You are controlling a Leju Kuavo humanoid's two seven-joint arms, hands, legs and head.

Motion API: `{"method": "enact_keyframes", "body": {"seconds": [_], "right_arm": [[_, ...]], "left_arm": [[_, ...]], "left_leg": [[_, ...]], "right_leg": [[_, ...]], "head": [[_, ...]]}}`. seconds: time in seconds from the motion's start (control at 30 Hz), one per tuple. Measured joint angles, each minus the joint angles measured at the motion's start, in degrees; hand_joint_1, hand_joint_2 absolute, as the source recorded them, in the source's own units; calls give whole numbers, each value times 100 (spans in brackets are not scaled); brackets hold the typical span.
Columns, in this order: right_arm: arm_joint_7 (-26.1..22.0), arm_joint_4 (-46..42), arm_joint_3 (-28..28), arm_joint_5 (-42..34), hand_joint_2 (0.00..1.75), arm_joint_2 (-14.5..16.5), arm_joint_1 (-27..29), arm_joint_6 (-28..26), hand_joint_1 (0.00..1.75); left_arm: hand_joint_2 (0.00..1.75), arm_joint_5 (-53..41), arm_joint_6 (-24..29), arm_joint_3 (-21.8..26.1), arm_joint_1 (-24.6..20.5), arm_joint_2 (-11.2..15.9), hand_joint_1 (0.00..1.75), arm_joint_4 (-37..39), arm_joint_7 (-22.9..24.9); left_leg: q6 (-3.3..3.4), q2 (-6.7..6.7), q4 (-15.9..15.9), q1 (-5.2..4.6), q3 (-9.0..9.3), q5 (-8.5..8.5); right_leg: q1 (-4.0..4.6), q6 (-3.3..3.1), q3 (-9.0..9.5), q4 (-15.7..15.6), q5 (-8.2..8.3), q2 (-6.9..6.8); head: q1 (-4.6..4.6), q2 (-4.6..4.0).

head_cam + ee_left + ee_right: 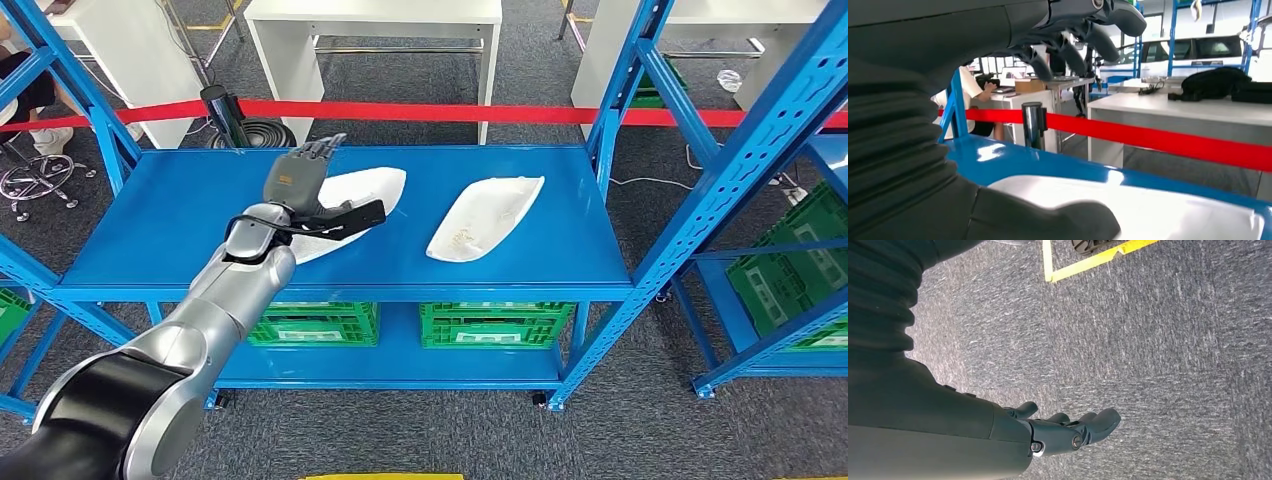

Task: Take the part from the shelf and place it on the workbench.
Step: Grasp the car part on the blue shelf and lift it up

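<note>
Left hand [305, 185] spread wide, holding nothing, poised over the nearer white part [350, 200]. Lower squarely, then close around its edge. Right hand [1068, 432] hanging empty, fingers loosely apart.

Head cam high over shelf [180, 215], L wrist close, R wrist floorward

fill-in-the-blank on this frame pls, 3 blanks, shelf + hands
1. The two white parts lie on the ____ shelf.
2. The ____ hand reaches over one white part, open, not yet gripping it.
3. The right hand hangs open above the grey ____.

Missing words: blue; left; floor
</note>
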Motion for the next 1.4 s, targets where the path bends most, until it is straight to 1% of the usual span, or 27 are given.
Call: {"method": "enact_keyframes", "body": {"seconds": [0.07, 0.1, 0.23, 0.4, 0.47, 0.57, 0.67, 0.9, 1.13, 1.23, 1.4], "right_arm": [[-7, 0, 0, -11, 175, 0, 0, 0, 0], [-11, 0, 0, -15, 175, 0, 0, 2, 0], [-22, 0, 0, -19, 175, -2, -1, 27, 0], [-22, 0, 0, -24, 175, -7, -2, 51, 0], [-23, 0, 0, -24, 175, -7, -2, 57, 0], [-21, 0, 0, -24, 175, -7, -2, 61, 0], [-5, 0, 0, -28, 175, -7, -3, 60, 0], [17, 0, -3, -78, 175, -7, -2, 47, 0], [-2, 0, -16, -153, 175, -7, 0, 6, 0], [-14, 0, -40, -184, 175, -7, 0, -4, 0], [-58, 0, -100, -205, 175, -7, 1, -9, 0]], "left_arm": [[0, -27, -88, 0, -6, 3, 0, -49, 25], [0, -51, -260, -1, -17, 8, 0, -64, 56], [0, -158, -1280, -14, -62, 63, 0, -91, 198], [0, -356, -1902, -127, -196, 227, 0, -110, 526], [0, -387, -2179, -184, -283, 314, 0, -92, 540], [0, -397, -2660, -272, -363, 441, 0, -44, 396], [0, -385, -2975, -347, -382, 542, 0, 3, 228], [0, -197, -3855, -531, -557, 809, 0, 36, -374], [0, 92, -4379, -737, -719, 1032, 0, -22, -874], [0, 196, -4561, -821, -788, 1081, 0, -54, -927], [0, 441, -4647, -991, -862, 1153, 0, -51, -751]], "left_leg": [[0, 0, 0, 0, 0, 0], [0, 0, 0, 0, 0, 0], [0, 1, 0, 0, 0, 0], [0, 1, 0, 1, 0, 0], [0, 1, 0, 1, 0, 0], [-1, 2, -1, 1, 0, 0], [-1, 1, -1, 1, 0, 0], [0, 1, -1, 0, 0, 0], [0, 0, -1, 1, 1, 1], [-1, 0, -1, 1, 0, 1], [-1, 1, -1, 0, 1, 1]], "right_leg": [[0, 0, 0, 0, 0, 0], [0, 0, 0, 0, 0, 0], [0, 0, 0, 0, 0, 2], [1, 0, 0, 1, 0, 1], [1, 0, 0, 1, 0, 2], [1, 0, -1, 1, 0, 3], [1, -1, -1, 1, -1, 2], [2, -1, -1, 1, -1, 2], [1, -1, -1, 1, -1, 2], [2, -1, 0, 1, -1, 1], [1, -1, 0, 1, -1, 3]], "head": [[1, 0], [1, 0], [1, 0], [1, 0], [1, 0], [1, 0], [1, 0], [1, 0], [1, 0], [0, 0], [1, 0]]}}
